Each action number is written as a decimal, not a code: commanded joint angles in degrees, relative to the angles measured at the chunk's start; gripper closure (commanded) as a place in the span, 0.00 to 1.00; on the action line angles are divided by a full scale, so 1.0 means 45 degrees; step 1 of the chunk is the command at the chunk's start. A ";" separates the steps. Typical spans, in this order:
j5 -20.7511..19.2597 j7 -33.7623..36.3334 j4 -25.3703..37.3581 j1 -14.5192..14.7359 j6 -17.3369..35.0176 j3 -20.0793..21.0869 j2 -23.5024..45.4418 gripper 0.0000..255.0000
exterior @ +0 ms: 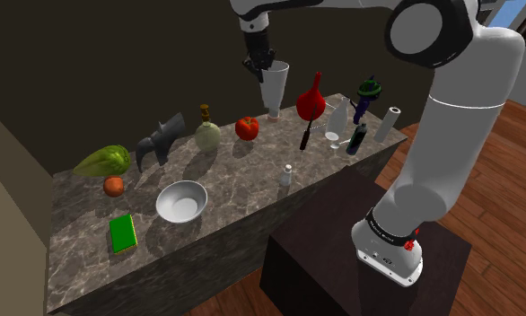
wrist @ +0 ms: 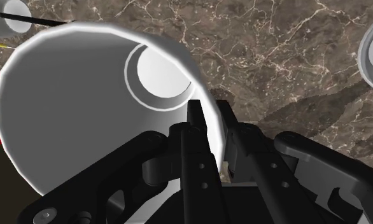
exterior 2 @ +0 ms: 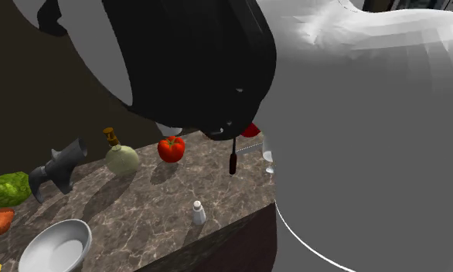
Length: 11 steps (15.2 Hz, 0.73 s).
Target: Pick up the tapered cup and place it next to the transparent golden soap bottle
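Observation:
My gripper [exterior: 259, 65] is shut on the rim of the tapered cup [exterior: 273, 88], a pale cup that narrows toward its base. It holds the cup upright over the back of the marble counter [exterior: 234, 202], right beside a red utensil [exterior: 311, 97]. I cannot tell whether the base touches the counter. In the wrist view the fingers [wrist: 198, 118] clasp the cup's wall, and I look down into the cup [wrist: 83, 108]. The soap bottle [exterior: 207, 133], round and pale with a gold pump top, stands to the shoulder view's left of the cup, past a tomato [exterior: 247, 127]. The bottle [exterior 2: 122, 158] also stands by the tomato [exterior 2: 171, 148] in the second exterior view.
Also on the counter are a lettuce [exterior: 104, 162], an orange fruit [exterior: 113, 186], a grey object [exterior: 160, 139], a white bowl [exterior: 181, 200], a green block [exterior: 122, 232] and a small shaker [exterior: 287, 176]. Bottles [exterior: 358, 136], a glass [exterior: 332, 139] and a white roll [exterior: 389, 123] crowd the right end.

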 commanded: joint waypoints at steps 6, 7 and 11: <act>0.0036 0.0564 0.0713 0.0333 0.0195 0.0197 0.0982 1.00; 0.0034 0.0585 0.0558 0.0330 0.0360 0.0197 0.0992 1.00; 0.0021 0.0666 -0.0019 0.0319 0.1005 0.0195 0.1065 1.00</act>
